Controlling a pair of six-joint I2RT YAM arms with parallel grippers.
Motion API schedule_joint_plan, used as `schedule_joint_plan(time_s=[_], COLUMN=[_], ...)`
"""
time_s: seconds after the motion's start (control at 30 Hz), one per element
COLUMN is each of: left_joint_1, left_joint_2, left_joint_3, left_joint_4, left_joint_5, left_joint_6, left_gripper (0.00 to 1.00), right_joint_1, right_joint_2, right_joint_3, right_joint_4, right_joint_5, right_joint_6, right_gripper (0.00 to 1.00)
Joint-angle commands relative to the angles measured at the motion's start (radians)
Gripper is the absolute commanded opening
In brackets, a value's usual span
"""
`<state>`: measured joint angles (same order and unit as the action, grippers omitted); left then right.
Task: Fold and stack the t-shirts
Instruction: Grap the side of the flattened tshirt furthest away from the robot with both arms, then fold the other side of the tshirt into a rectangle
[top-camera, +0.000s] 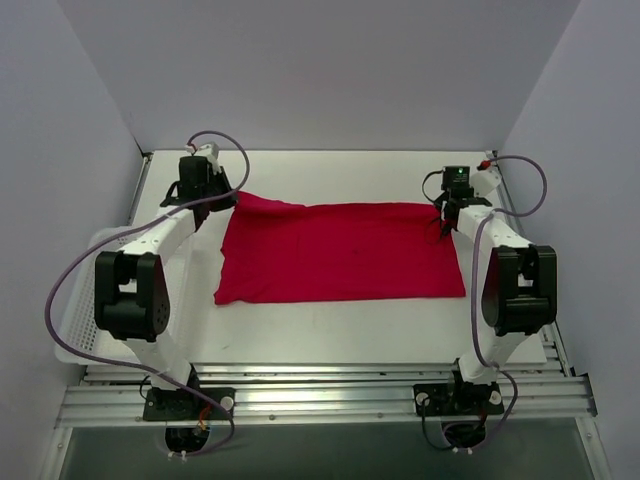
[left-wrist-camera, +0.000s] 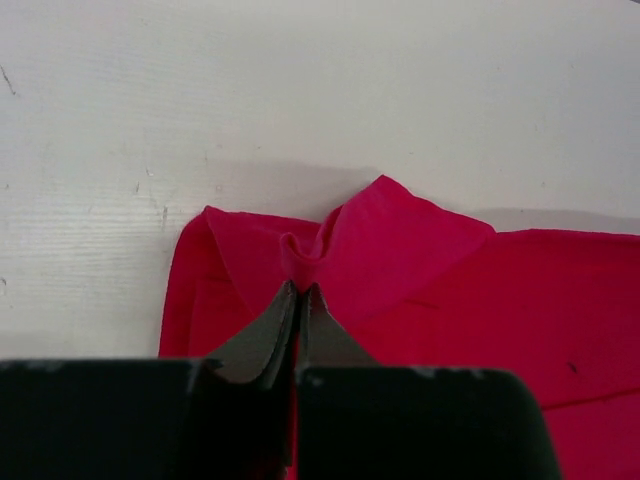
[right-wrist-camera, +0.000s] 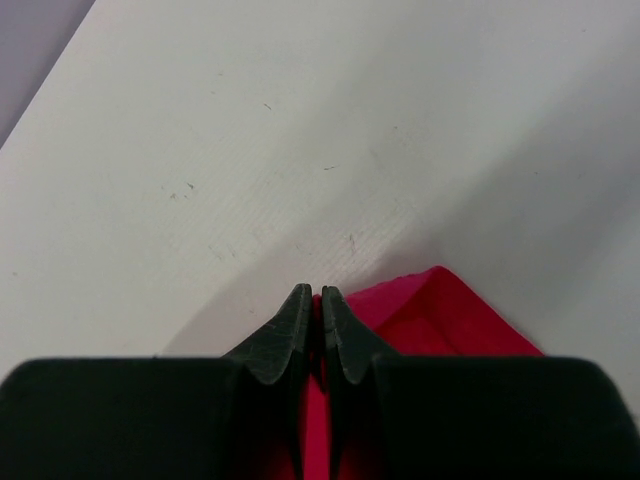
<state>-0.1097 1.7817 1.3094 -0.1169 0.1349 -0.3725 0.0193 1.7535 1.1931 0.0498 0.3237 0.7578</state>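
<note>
Here the red t-shirt (top-camera: 340, 252) lies spread on the white table (top-camera: 330, 335), in the middle, between the two arms. It makes a wide shape, almost a rectangle, with its long side going from left to right. The near edge is flat on the table. The far left corner is pulled out into a point toward the left arm, and in the left wrist view this corner is raised and creased into some folds.

The left tool (left-wrist-camera: 300, 290) is at this far left corner. Its two fingers are pressed together and a small bunch of the red cloth is pinched between the tips. The right tool (right-wrist-camera: 318, 292) is at the far right corner of the t-shirt. Its fingers are also pressed together, and red cloth shows in the thin gap between them and just beside them on the right, so it holds the cloth there.

One container is in view: a white mesh basket (top-camera: 75, 310) at the left edge of the table, beside and partly under the left arm. The t-shirt is not in it; the two are apart. The arm covers much of the basket, so I cannot tell what is inside.
</note>
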Motion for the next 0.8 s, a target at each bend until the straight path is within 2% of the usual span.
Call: schedule_joint_plan(time_s=[0.0, 0.43, 0.77], left_joint_1=[0.002, -0.054, -0.165], left_joint_2=[-0.114, -0.392, -0.479], left_joint_3=[-0.071, -0.364, -0.456], left_joint_4=[0.086, 0.080, -0.013], left_joint_5=[-0.015, -0.135, -0.352], left_joint_6=[0.021, 0.049, 0.066], left_gripper=[0.02, 0.02, 0.02], right_joint_1=[-0.007, -0.015, -0.015], right_joint_2=[-0.074, -0.169, -0.253], right_joint_3=[-0.039, -0.185, -0.332], right_joint_4=[0.007, -0.002, -0.013], right_joint_5=[0.018, 0.031, 0.058], right_joint_6=[-0.003, 0.011, 0.032], right_gripper=[0.00, 0.00, 0.00])
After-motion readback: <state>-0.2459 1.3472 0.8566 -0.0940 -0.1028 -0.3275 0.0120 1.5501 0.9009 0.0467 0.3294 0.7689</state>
